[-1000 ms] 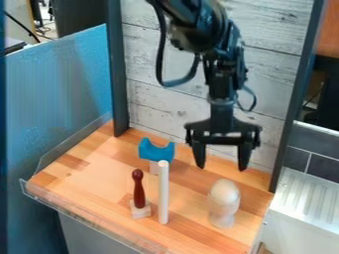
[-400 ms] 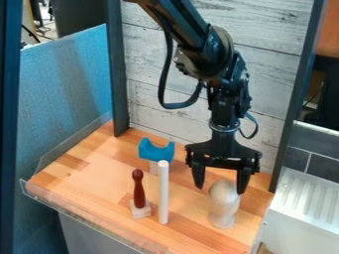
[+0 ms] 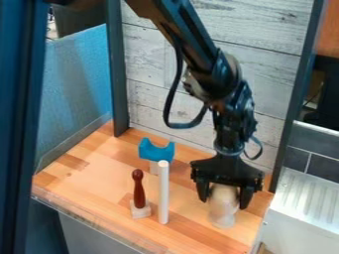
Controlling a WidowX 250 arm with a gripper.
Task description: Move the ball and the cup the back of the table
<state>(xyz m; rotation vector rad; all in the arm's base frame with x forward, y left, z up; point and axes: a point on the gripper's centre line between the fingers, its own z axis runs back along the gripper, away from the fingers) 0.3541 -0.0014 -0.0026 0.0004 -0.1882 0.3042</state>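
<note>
In the camera view, at the lower right of the frame, our gripper (image 3: 224,203) stands open around the ball (image 3: 224,193), grasping nothing; the ball sits on the cup (image 3: 222,214). We seem to be lining up the grasp. Next we should close evenly, then carry both towards the wall (image 3: 149,101) without tipping the ball off.

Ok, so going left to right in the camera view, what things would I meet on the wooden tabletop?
Dark red pin on a pale base, blue cradle-shaped piece, white rod, then the pale ball atop the cup, with the open pincer around the ball.
</note>
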